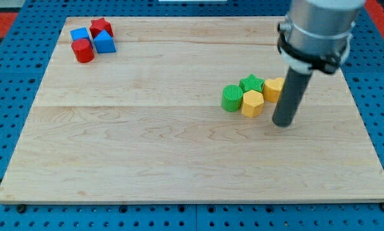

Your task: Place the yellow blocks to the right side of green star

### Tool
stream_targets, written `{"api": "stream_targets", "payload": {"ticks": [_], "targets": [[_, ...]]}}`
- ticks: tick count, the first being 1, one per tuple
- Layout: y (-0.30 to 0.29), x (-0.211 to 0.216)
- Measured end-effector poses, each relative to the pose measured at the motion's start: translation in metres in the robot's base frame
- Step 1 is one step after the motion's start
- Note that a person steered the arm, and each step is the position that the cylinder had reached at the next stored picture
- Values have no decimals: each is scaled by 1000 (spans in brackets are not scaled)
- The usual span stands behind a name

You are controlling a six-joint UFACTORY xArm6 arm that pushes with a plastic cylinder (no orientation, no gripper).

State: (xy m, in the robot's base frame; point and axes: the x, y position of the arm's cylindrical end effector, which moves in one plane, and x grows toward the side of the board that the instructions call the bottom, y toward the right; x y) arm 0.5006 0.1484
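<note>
The green star (251, 83) lies right of the board's middle. A green cylinder (231, 98) touches its lower left. A yellow hexagon block (252, 102) sits just below the star, touching it. A second yellow block (273, 88) sits at the star's right side, partly hidden behind my rod. My tip (283, 123) rests on the board just right of and below the yellow hexagon, below the second yellow block.
At the board's top left is a cluster: a red star (101, 27), a blue cube (80, 34), a blue triangular block (104, 43) and a red cylinder (83, 51). The wooden board (179, 154) lies on a blue perforated table.
</note>
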Motion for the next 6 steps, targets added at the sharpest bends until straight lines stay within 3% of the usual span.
{"api": "stream_targets", "payload": {"ticks": [1,2,3,4,6], "targets": [[-66,-7],[-89,-40],[-18,-59],[-6,-69],[-18,-21]]}}
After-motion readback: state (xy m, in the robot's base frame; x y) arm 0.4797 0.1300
